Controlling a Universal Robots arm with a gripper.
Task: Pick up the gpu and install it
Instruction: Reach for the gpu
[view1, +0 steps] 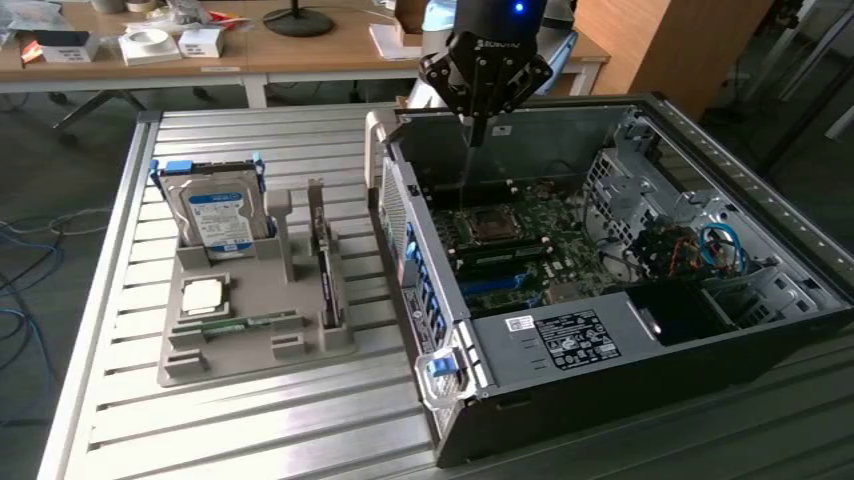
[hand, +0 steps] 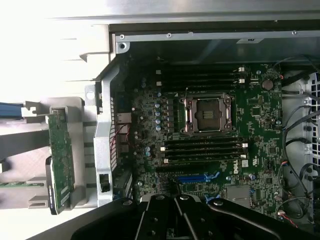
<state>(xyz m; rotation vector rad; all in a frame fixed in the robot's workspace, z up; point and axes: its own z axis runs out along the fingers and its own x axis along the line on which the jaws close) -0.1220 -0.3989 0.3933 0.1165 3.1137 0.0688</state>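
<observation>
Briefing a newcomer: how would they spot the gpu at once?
To the exterior view's left of the open black computer case lies a grey plastic parts tray. The gpu, a thin green circuit card, stands on edge along the tray's case-side. The silver blue-labelled hard drive beside it is thicker.

Exterior view looks obliquely down; wrist view, closer, straight down; both see the motherboard.

One computer, one hard drive, one gpu.
</observation>
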